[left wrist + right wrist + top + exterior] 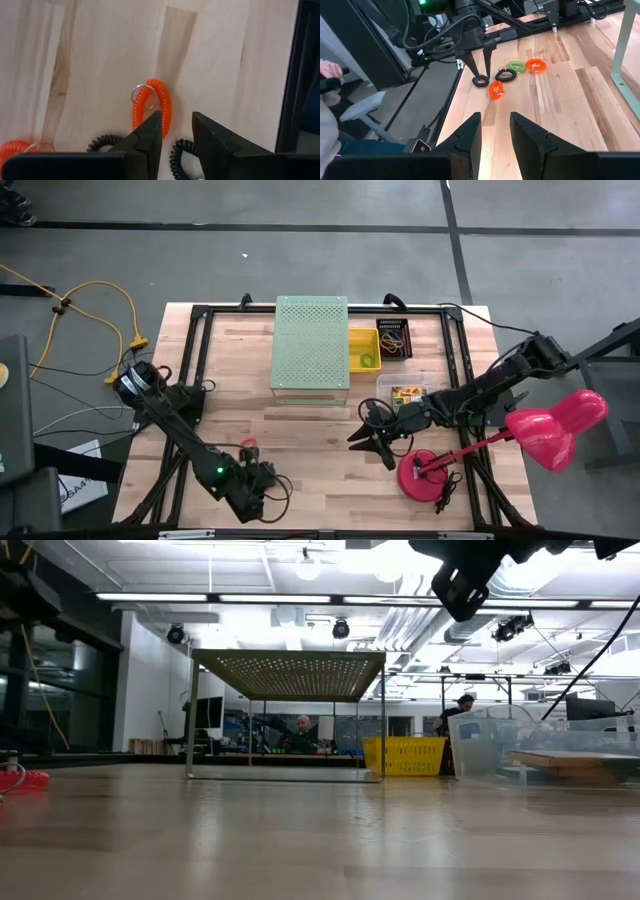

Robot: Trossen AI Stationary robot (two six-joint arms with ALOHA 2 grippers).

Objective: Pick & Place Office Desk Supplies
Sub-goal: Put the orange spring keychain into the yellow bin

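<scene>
Near left table edge | left gripper poised over orange band loop, fingers slightly parted, gripping nothing (lined up to pinch) | mid-table right gripper partly open, empty, waiting.

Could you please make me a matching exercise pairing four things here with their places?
1 lamp
2 yellow bin
3 left gripper
4 right gripper

A open, over the loops
B beside the perforated box
C far right
D open, near the lamp's base

Pairs: 1-C, 2-B, 3-A, 4-D
</scene>
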